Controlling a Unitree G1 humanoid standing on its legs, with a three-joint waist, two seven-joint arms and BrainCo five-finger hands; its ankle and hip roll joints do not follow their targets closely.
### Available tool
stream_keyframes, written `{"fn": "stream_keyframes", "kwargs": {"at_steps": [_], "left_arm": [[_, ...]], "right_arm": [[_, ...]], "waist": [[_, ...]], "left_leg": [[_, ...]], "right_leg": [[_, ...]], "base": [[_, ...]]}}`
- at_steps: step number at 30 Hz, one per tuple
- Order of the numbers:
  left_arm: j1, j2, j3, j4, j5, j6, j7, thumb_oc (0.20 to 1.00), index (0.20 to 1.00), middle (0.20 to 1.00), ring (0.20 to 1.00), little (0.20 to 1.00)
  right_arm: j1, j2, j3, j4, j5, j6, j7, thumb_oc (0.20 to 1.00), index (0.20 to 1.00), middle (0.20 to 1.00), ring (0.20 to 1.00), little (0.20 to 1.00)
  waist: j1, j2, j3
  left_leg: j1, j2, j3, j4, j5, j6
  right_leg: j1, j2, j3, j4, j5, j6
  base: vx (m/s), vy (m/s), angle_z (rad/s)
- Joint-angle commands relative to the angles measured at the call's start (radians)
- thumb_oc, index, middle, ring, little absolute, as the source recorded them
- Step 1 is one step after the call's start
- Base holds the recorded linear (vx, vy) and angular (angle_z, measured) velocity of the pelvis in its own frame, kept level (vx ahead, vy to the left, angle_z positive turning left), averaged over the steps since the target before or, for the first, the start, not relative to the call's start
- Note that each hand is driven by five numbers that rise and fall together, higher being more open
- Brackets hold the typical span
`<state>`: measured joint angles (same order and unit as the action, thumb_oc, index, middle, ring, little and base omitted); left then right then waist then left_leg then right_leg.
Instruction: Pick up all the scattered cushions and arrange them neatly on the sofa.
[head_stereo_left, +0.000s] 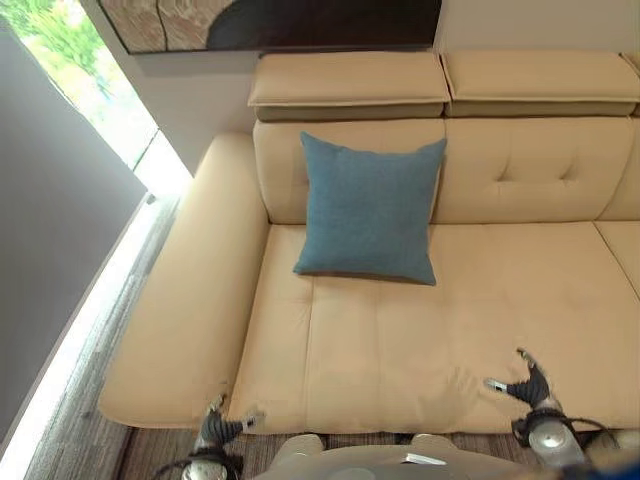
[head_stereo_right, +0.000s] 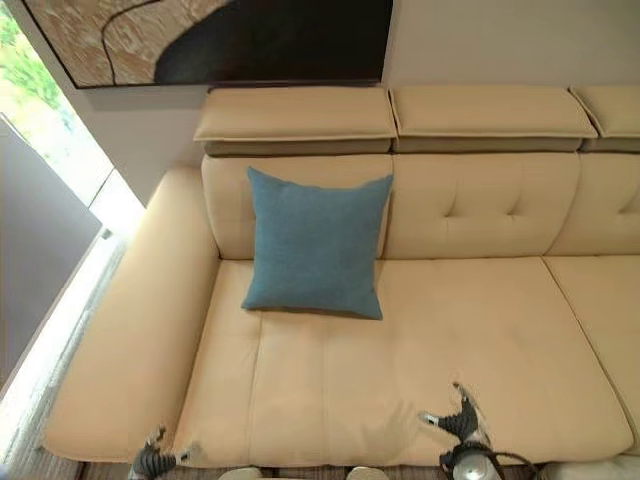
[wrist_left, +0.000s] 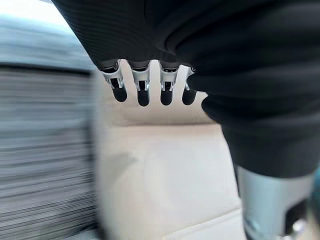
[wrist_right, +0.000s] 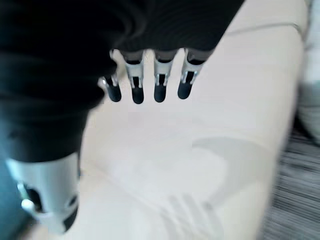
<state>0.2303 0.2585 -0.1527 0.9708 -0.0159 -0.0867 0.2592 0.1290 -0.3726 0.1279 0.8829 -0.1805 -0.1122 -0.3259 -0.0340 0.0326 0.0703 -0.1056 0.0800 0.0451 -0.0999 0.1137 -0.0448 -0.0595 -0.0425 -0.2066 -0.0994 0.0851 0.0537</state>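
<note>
We've got the blue cushion (head_stereo_left: 368, 208) propped upright against the sofa (head_stereo_left: 520, 300) backrest so it looks tidy; left hand (head_stereo_left: 222, 428) and right hand (head_stereo_left: 527, 383) both relaxed, empty

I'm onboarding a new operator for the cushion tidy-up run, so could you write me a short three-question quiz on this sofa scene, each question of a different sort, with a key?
1. True or false: the blue cushion lies flat on the floor.
2. Multiple choice: the left hand and the right hand are A) both curled round a cushion, B) both open and holding nothing, C) one open, one shut on a cushion.
3. Fill in: the cushion stands upright against the backrest of the beige ____.

Key:
1. False; it stands on the seat, leaning on the backrest.
2. B
3. sofa
</note>
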Motion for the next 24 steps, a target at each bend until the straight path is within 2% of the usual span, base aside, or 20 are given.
{"fn": "stream_keyframes", "kwargs": {"at_steps": [1,4,6,7,8,10,11,12,13,16,18,19,21,22,23,24], "left_arm": [[-0.117,0.044,-0.002,-0.030,0.039,-0.020,0.013,1.000,1.000,1.000,1.000,1.000],[-0.147,0.029,-0.008,0.041,0.030,-0.023,0.013,1.000,1.000,1.000,1.000,1.000],[-0.155,0.015,-0.013,0.089,0.033,-0.023,0.007,1.000,1.000,1.000,1.000,1.000],[-0.166,-0.001,-0.023,0.130,0.040,-0.023,0.005,1.000,1.000,1.000,1.000,1.000],[-0.166,-0.002,-0.023,0.131,0.040,-0.024,0.005,1.000,1.000,1.000,1.000,1.000],[-0.183,-0.010,-0.043,0.139,0.052,-0.018,0.005,1.000,1.000,1.000,1.000,1.000],[-0.191,-0.012,-0.048,0.141,0.055,-0.018,0.001,1.000,1.000,1.000,1.000,1.000],[-0.217,-0.015,-0.061,0.148,0.060,-0.018,0.008,1.000,1.000,1.000,1.000,1.000],[-0.230,-0.015,-0.078,0.167,0.089,-0.010,0.007,1.000,1.000,1.000,1.000,1.000],[-0.243,-0.009,-0.088,0.183,0.109,-0.004,0.006,1.000,1.000,1.000,1.000,1.000],[-0.253,0.000,-0.089,0.186,0.117,0.004,0.002,1.000,1.000,1.000,1.000,1.000],[-0.309,-0.009,-0.095,0.221,0.117,0.036,0.005,1.000,1.000,1.000,1.000,1.000],[-0.340,-0.003,-0.089,0.228,0.106,0.042,0.005,1.000,1.000,1.000,1.000,1.000],[-0.340,0.000,-0.083,0.231,0.102,0.043,0.010,1.000,1.000,1.000,1.000,1.000],[-0.350,0.001,-0.098,0.235,0.106,0.044,0.009,1.000,1.000,1.000,1.000,1.000],[-0.363,0.006,-0.085,0.259,0.073,0.046,0.012,1.000,1.000,1.000,1.000,1.000]], "right_arm": [[-0.083,-0.011,0.021,0.010,0.014,-0.012,-0.019,1.000,1.000,1.000,1.000,1.000],[-0.106,0.000,0.044,0.112,0.023,-0.004,-0.013,1.000,1.000,1.000,1.000,1.000],[-0.119,0.004,0.058,0.160,0.015,0.001,-0.006,1.000,1.000,1.000,1.000,1.000],[-0.134,0.006,0.062,0.194,0.017,0.007,0.005,1.000,1.000,1.000,1.000,1.000],[-0.134,0.006,0.062,0.194,0.017,0.007,0.005,1.000,1.000,1.000,1.000,1.000],[-0.156,0.004,0.062,0.219,0.021,0.017,0.002,1.000,1.000,1.000,1.000,1.000],[-0.162,0.008,0.059,0.219,0.027,0.019,0.004,1.000,1.000,1.000,1.000,1.000],[-0.186,0.019,0.046,0.215,0.048,0.031,-0.006,1.000,1.000,1.000,1.000,1.000],[-0.193,0.028,0.037,0.208,0.063,0.038,-0.008,1.000,1.000,1.000,1.000,1.000],[-0.203,0.044,0.049,0.215,0.060,0.047,-0.005,1.000,1.000,1.000,1.000,1.000],[-0.209,0.056,0.064,0.242,0.058,0.052,0.004,1.000,1.000,1.000,1.000,1.000],[-0.203,0.068,0.078,0.278,0.054,0.060,0.017,1.000,1.000,1.000,1.000,1.000],[-0.195,0.077,0.085,0.313,0.054,0.062,0.020,1.000,1.000,1.000,1.000,1.000],[-0.191,0.080,0.086,0.324,0.054,0.065,0.022,1.000,1.000,1.000,1.000,1.000],[-0.255,0.091,0.095,0.364,0.062,0.095,0.014,1.000,1.000,1.000,1.000,1.000],[-0.291,0.106,0.113,0.335,0.072,0.094,0.023,1.000,1.000,1.000,1.000,1.000]], "waist": [[0.009,-0.058,0.091],[0.010,-0.079,0.107],[0.008,-0.081,0.101],[-0.002,-0.074,0.087],[-0.002,-0.072,0.088],[-0.017,-0.064,0.081],[-0.021,-0.063,0.081],[-0.024,-0.067,0.096],[-0.022,-0.071,0.105],[-0.022,-0.070,0.126],[-0.018,-0.068,0.139],[-0.014,-0.061,0.136],[-0.006,-0.053,0.114],[0.000,-0.053,0.101],[0.018,-0.052,0.087],[0.067,-0.087,0.037]], "left_leg": [[0.031,-0.022,0.051,0.104,-0.088,-0.015],[0.035,-0.047,0.027,0.226,-0.193,-0.010],[0.064,-0.068,-0.024,0.275,-0.223,-0.011],[0.112,-0.081,-0.081,0.290,-0.243,-0.014],[0.115,-0.080,-0.080,0.289,-0.244,-0.014],[0.153,-0.098,-0.094,0.219,-0.287,0.008],[0.164,-0.105,-0.094,0.188,-0.292,0.018],[0.165,-0.139,-0.107,0.152,-0.288,0.044],[0.163,-0.156,-0.108,0.141,-0.280,0.060],[0.157,-0.156,-0.091,0.135,-0.262,0.073],[0.137,-0.153,-0.078,0.132,-0.238,0.086],[0.128,-0.146,-0.063,0.114,-0.214,0.099],[0.124,-0.131,-0.051,0.091,-0.193,0.105],[0.119,-0.127,-0.045,0.087,-0.187,0.106],[0.112,-0.123,-0.040,0.088,-0.184,0.105],[0.057,-0.122,0.001,0.118,-0.171,0.087]], "right_leg": [[0.048,0.001,0.016,0.012,-0.123,0.024],[0.037,-0.025,0.015,0.012,-0.096,0.019],[0.021,-0.030,0.022,0.012,-0.074,0.020],[-0.005,-0.030,0.030,0.012,-0.048,0.027],[-0.003,-0.028,0.031,0.012,-0.048,0.027],[-0.041,-0.039,0.037,0.017,-0.013,0.042],[-0.060,-0.045,0.040,0.021,0.001,0.050],[-0.113,-0.073,0.050,0.027,0.044,0.082],[-0.127,-0.081,0.057,0.031,0.044,0.095],[-0.158,-0.092,0.068,0.078,0.042,0.107],[-0.153,-0.088,0.079,0.151,0.000,0.101],[-0.132,-0.069,0.087,0.266,-0.054,0.081],[-0.101,-0.053,0.090,0.362,-0.110,0.066],[-0.077,-0.049,0.086,0.381,-0.137,0.060],[-0.045,-0.050,0.069,0.392,-0.165,0.055],[0.083,-0.051,0.035,0.257,-0.195,0.058]], "base": [[-0.35,-0.037,0.06],[-0.26,0.019,0.14],[-0.24,0.107,0.04],[-0.19,0.124,-0.05],[-0.18,0.153,-0.10],[-0.19,0.189,-0.09],[-0.43,0.372,-0.19],[-0.48,0.394,-0.44],[-0.50,0.371,-0.50],[-0.21,0.099,-0.38],[-0.37,0.099,-0.44],[-0.33,0.094,-0.66],[-0.21,0.034,-0.22],[-0.11,-0.029,-0.18],[-0.18,-0.182,-0.65],[-0.13,-0.211,-0.66]]}}
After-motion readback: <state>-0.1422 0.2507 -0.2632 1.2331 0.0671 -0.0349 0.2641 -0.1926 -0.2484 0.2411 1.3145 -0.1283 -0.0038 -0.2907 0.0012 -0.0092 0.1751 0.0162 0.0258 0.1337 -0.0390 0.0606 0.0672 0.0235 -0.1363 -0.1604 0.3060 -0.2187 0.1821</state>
